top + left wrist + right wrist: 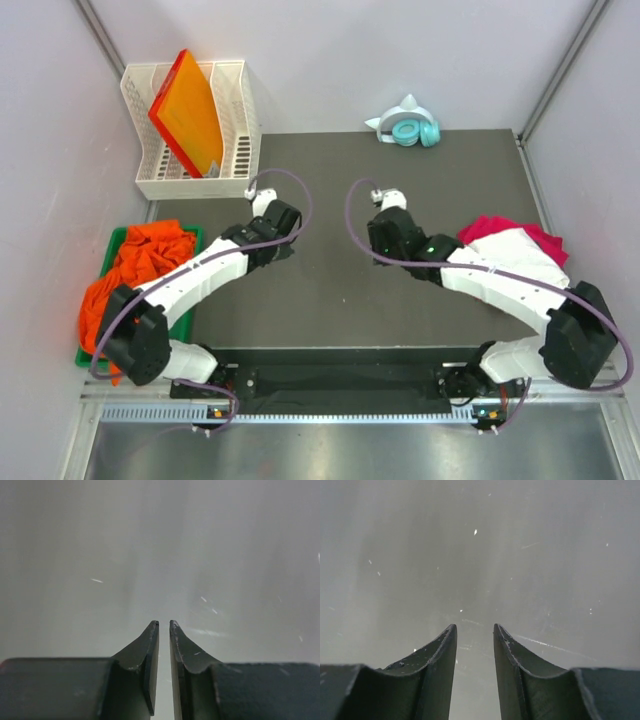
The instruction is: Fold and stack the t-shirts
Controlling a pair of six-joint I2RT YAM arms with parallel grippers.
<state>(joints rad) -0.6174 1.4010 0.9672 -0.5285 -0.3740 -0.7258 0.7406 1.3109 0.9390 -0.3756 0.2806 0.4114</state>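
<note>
In the top external view a dark mat is seen beneath both arms, and nothing is laid on its bare middle. At the mat's right edge a white t-shirt is stacked, folded, on a pink t-shirt, so two garments are judged to be done. Just off the mat's left edge orange t-shirts are heaped, crumpled, in a green crate. How many are in it cannot be told, and these are judged to be left for folding. The left gripper is held over the mat's left half and the right gripper over its right half, both about midway between its near and far sides. In the wrist views only blurred mat is shown below them. The left gripper's jaws are drawn almost together on nothing, while the right gripper's are parted a little and likewise empty. No fresh shirt is yet fetched, so a good part of the task is judged outstanding
</note>
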